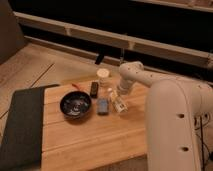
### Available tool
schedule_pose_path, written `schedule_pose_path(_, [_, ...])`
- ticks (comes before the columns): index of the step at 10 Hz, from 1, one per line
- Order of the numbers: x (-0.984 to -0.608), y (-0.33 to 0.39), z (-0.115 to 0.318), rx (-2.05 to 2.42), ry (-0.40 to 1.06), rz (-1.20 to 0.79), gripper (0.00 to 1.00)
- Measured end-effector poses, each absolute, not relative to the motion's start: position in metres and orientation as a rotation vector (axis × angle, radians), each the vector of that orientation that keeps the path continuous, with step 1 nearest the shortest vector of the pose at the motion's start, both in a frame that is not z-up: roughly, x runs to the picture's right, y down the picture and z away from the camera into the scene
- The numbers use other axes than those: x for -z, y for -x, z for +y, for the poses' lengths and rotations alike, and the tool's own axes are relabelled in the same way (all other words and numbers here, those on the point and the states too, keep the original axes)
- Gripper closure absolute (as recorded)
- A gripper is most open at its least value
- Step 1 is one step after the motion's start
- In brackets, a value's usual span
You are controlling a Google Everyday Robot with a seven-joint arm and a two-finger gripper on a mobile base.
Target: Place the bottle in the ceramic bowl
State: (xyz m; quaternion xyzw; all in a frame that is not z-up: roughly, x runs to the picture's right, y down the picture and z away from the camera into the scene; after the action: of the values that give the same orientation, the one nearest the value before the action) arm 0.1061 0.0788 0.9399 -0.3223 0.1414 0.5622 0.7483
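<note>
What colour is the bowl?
The ceramic bowl is glossy black in the camera view; the gripper is at the bottle.

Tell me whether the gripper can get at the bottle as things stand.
Probably yes: the gripper hangs just above the bottle with nothing between them; the blue-grey block lies beside it, not over it.

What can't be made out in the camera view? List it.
- End effector, right above the bottle: whether it touches is hidden by its own wrist.
- Bottle's label: too small to read.
- Ceramic bowl: dark glossy inside, contents unclear.
- Robot body: cut off by right and bottom edges.
</note>
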Motion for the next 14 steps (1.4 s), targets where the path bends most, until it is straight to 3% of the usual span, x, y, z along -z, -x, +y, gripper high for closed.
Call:
schedule_pose_path(3, [-0.948,-0.11,0.076,-1.239,0.703,0.319,0.77])
schedule_pose_path(6, [-0.938,-0.102,0.058,-1.241,0.687,0.273,0.99])
schedule_pose_path(12, [-0.857,-0.045,0.008,-1.133,0.602,0.132,1.0])
schedule_pose_path(14, [-0.847,-0.014,0.001,-1.047,0.592,0.112,1.0])
